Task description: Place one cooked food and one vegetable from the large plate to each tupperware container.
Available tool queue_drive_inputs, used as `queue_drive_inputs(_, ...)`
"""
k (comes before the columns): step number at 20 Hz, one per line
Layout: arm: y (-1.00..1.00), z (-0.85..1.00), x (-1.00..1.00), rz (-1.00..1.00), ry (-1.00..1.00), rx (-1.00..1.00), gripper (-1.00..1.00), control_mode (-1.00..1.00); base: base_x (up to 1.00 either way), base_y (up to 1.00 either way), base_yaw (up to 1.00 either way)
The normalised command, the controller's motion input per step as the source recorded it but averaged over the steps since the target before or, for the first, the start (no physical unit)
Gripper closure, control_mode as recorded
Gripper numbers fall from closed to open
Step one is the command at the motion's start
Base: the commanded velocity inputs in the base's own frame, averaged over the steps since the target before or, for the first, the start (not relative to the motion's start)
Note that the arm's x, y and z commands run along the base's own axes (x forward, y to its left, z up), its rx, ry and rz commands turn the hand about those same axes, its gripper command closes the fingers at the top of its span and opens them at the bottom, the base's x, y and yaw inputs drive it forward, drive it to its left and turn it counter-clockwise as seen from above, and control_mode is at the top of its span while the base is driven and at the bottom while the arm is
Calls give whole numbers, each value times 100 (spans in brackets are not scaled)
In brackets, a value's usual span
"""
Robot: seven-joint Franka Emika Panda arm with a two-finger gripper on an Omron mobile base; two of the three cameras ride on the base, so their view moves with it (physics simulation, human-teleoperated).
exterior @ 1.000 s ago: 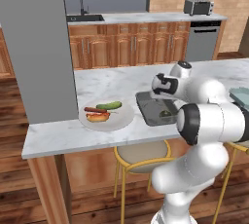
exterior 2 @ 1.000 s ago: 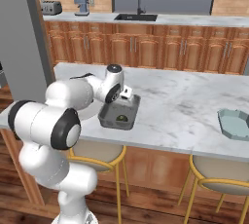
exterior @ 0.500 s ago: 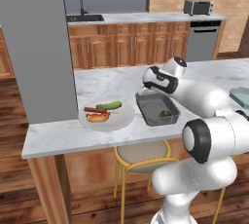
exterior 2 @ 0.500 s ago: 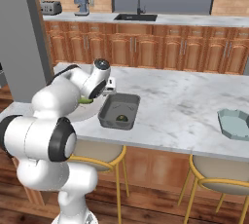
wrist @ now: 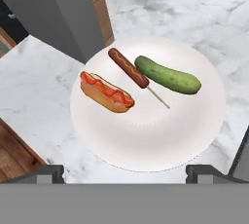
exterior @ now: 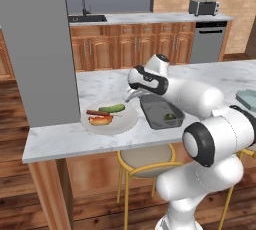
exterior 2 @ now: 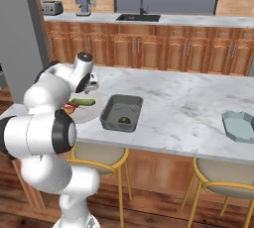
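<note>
No readable writing or brand marks anywhere that I can spot, the toaster (exterior: 203, 7) in the upper right of the left base view is too small to tell if it carries a logo.

The gripper (wrist: 124, 172) hangs over the large plate (wrist: 146, 140) with its fingers (wrist: 44, 173) spread about as wide as they go, one tip in the lower left and the other in the lower right of the hand view. Nothing between them, touching nothing.

On the plate, in the middle of the hand view: a hot dog (wrist: 106, 91) in a bun with red sauce on the left, a corn dog (wrist: 129, 68) on a stick just beside it, and a green cucumber (wrist: 167, 75) to the right, close against the corn dog's end. Whether those two actually touch, I can't quite say.

In the left base view the plate sits left of centre on the marble counter (exterior: 100, 81), with the dark grey container (exterior: 160, 112) just to its right. That container has a small green and dark item (exterior: 170, 117) inside, maybe half an avocado. The pale blue-grey container (exterior 2: 241, 126) sits far off at the right edge of the right base view, well apart from the rest.
</note>
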Motion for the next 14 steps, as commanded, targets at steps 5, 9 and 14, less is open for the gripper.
queue_drive_inputs(5, 69, -52, 0, 5, 0, -5, -100, -100, 0, 0, 0)
queue_drive_inputs(9, 30, -40, 1, 2, 0, -4, -100, -100, 0, 0, 0)
queue_drive_inputs(14, 0, -13, 0, 0, -1, -3, -100, -100, 0, 0, 0)
